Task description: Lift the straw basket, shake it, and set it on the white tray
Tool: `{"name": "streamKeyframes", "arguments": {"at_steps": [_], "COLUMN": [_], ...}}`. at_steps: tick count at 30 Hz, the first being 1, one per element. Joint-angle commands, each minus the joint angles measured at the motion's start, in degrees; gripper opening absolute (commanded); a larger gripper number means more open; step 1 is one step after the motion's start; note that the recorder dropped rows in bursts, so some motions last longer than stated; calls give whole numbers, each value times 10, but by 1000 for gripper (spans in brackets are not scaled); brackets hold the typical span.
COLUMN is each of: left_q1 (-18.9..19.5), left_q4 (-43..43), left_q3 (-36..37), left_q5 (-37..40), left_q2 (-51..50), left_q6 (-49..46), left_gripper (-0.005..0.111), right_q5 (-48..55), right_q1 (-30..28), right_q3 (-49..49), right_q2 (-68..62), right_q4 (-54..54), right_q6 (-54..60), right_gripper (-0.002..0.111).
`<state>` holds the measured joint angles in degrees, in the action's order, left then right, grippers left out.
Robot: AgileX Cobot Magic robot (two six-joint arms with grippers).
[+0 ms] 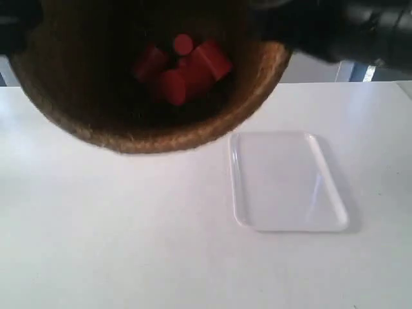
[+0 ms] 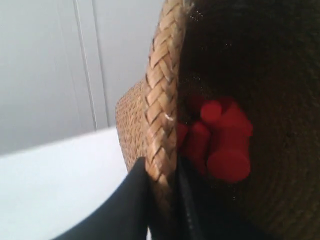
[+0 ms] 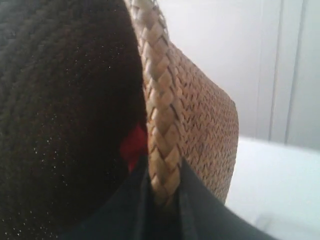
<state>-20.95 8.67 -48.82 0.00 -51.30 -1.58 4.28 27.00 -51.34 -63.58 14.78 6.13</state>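
Observation:
The straw basket (image 1: 193,132) hangs high above the table, close to the exterior camera, its dark inside facing it. Several red cylinders (image 1: 183,67) lie inside. My left gripper (image 2: 162,180) is shut on the braided rim (image 2: 162,100), one finger outside and one inside the basket. On the opposite side, my right gripper (image 3: 165,187) pinches the rim (image 3: 157,100) the same way. Red cylinders (image 2: 225,140) show past the left fingers; a bit of red (image 3: 134,145) shows in the right wrist view. The white tray (image 1: 286,183) lies flat on the table, below and to the right of the basket.
A white table (image 1: 129,244) spreads under everything. Dark arm parts (image 1: 360,29) cross the exterior view's top right corner. A pale panelled wall (image 2: 50,65) stands behind the table.

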Motion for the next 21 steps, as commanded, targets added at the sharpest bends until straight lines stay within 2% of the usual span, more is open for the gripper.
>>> {"name": "streamKeyframes", "arguments": {"at_steps": [1, 6, 11, 13, 15, 17, 19, 21], "left_q1": [1, 1, 1, -1, -11, -14, -3, 3], "left_q4": [-1, 0, 0, 9, 23, 16, -17, -7], "left_q3": [23, 23, 22, -1, -52, -72, -54, -39], "left_q5": [43, 67, 65, 69, 109, 178, 215, 220], "left_q2": [-24, -21, -21, -12, 19, 26, 11, -6], "left_q6": [3, 8, 19, 32, 22, -3, 36, 45], "left_gripper": [0, 0, 0, 0, 0, 0, 0, 0], "right_q5": [24, 64, 63, 83, 133, 137, 136, 155], "right_q1": [-1, -1, -1, -1, 1, 9, 2, -2], "right_q3": [21, 21, 21, 0, -51, -51, -23, -14], "right_q2": [-39, -55, -58, -47, -12, 7, -16, -47], "right_q4": [-15, -14, -14, -3, 15, 8, -9, -7], "right_q6": [-14, -14, -19, -26, -22, -16, -42, -82], "right_gripper": [0, 0, 0, 0, 0, 0, 0, 0]}}
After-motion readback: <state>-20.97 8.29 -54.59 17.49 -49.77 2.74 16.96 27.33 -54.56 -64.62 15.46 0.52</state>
